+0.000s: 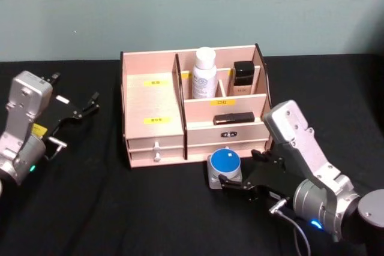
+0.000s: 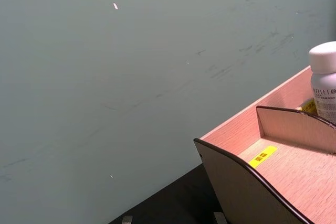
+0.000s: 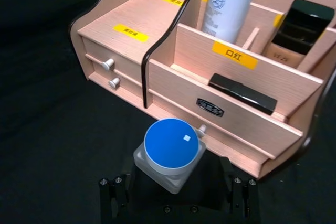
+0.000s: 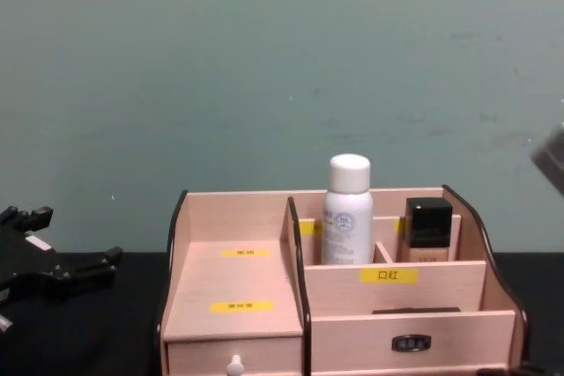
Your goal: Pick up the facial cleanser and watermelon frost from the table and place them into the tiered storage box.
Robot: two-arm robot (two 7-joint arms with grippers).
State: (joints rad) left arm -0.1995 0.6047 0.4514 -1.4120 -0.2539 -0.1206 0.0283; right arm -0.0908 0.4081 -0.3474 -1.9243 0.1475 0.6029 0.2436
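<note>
A small clear jar with a round blue lid (image 1: 225,163) (image 3: 170,148) sits on the black table just in front of the tiered storage box (image 1: 150,97) (image 3: 147,14) (image 4: 238,279). My right gripper (image 1: 240,171) (image 3: 176,182) is open, its fingers on either side of the jar and apart from it. A white capped bottle (image 1: 204,76) (image 3: 228,3) (image 4: 346,213) (image 2: 324,77) stands upright in a back compartment of the box. I cannot tell which is the facial cleanser and which the watermelon frost. My left gripper (image 1: 75,93) (image 4: 70,248) is open, left of the box.
A dark square bottle (image 1: 243,76) (image 3: 302,24) (image 4: 427,231) stands in the back right compartment. A black stick (image 1: 234,118) (image 3: 241,93) lies on the tier in front. The box's wide left step is bare. Three small drawer knobs (image 3: 109,73) face forward. A green wall stands behind.
</note>
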